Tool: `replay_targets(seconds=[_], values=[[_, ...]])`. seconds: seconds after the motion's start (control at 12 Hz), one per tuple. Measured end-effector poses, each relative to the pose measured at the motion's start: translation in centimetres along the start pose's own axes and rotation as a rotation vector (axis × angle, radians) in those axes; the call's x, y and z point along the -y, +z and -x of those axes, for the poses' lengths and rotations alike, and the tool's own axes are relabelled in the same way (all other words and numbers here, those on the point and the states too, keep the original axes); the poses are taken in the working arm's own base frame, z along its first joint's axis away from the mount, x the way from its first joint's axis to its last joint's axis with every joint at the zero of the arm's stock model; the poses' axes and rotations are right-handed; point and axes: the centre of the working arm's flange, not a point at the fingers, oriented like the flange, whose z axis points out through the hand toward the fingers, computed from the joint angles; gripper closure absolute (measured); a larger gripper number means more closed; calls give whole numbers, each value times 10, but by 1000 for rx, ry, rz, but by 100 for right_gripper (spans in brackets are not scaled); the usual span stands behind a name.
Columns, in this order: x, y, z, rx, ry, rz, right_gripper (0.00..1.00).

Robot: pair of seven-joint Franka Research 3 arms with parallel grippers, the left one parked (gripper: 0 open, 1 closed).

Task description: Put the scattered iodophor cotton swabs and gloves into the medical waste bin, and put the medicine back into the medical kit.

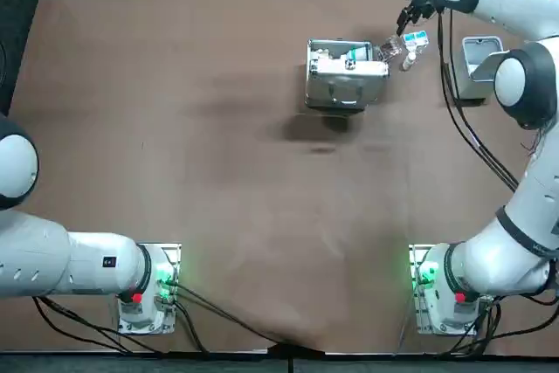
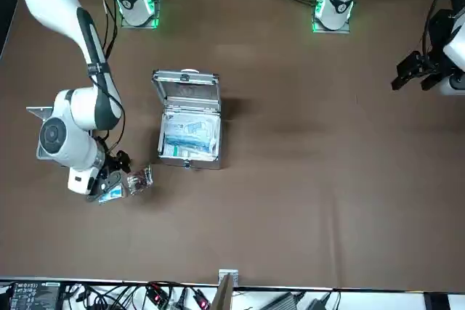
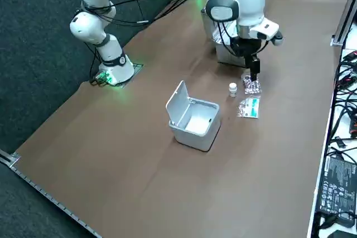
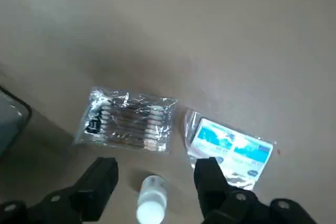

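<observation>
**Right claw open and empty above the loose items at the table's far edge**

Reading across the table (image 1: 175, 172) from your left, you come first to the medical kit (image 1: 346, 76). It sits near the far edge, right of the middle. It is open, with its lid standing up on the side nearest the robot, and white and blue packages lie inside.

Just beside the kit's far right corner lies the clear pack of iodophor cotton swabs (image 4: 128, 121), flat on the table. Next to it is the small white medicine bottle (image 4: 152, 204), standing upright in the wrist view. Just beyond that is a blue-and-white packet (image 4: 231, 146) in clear wrap. All three lie close together but apart from one another, between the kit and the bin.

The right gripper (image 4: 156, 167) hangs over this cluster with its fingers pointing down. Its two fingers are spread wide and grip nothing. From the wrist camera you see the bottle standing below the gap between them, the swab pack beyond one finger and the packet by the other. You cannot tell how high the fingertips are above the table.

Furthest right, close to the table's right edge, stands the medical waste bin (image 3: 194, 120) with its lid flipped up.
</observation>
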Motion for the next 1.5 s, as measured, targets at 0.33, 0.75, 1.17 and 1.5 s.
replay_targets(seconds=[0.33,0.75,1.17,1.5], values=[[-6,29,-11,40,-96,47,21],[-9,67,-17,71,-140,74,41],[-20,78,-13,91,-171,100,57],[-21,84,-11,98,-176,96,65]])
